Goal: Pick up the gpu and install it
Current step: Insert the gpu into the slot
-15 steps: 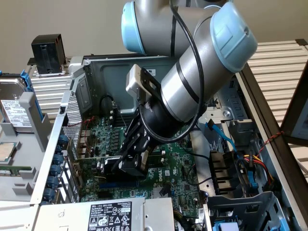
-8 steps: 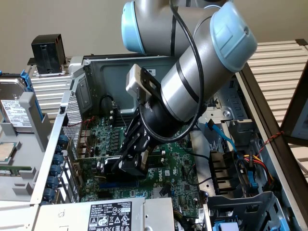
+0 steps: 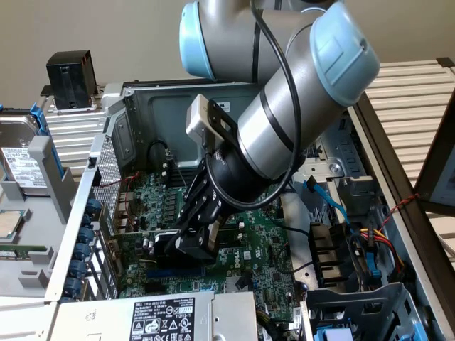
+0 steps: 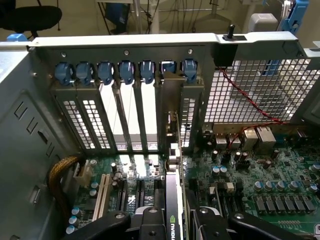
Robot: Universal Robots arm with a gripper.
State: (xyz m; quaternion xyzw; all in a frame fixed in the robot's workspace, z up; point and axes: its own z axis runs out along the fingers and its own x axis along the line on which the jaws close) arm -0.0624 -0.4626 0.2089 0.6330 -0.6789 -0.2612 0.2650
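Observation:
The gpu (image 4: 174, 220) stands on edge inside the open computer case, its black shroud and thin green board between my fingers. Its metal bracket (image 4: 170, 107) lies against the rear slot panel, under a blue clip (image 4: 168, 69). My gripper (image 4: 176, 224) is shut on the gpu, with one black finger (image 4: 150, 220) on each side of the card. In the exterior view the gripper (image 3: 192, 245) reaches down over the green motherboard (image 3: 259, 245), and the gpu (image 3: 165, 247) sits low at the case's rear wall. The card's lower edge and the slot under it are hidden.
A row of blue clips (image 4: 105, 72) tops the rear slot covers. A white expansion slot (image 4: 102, 197) and capacitors lie beside the card. A red wire (image 4: 245, 102) crosses the perforated wall. The power supply (image 3: 167, 316), a drive cage (image 3: 28, 170) and cables (image 3: 355, 234) ring the case.

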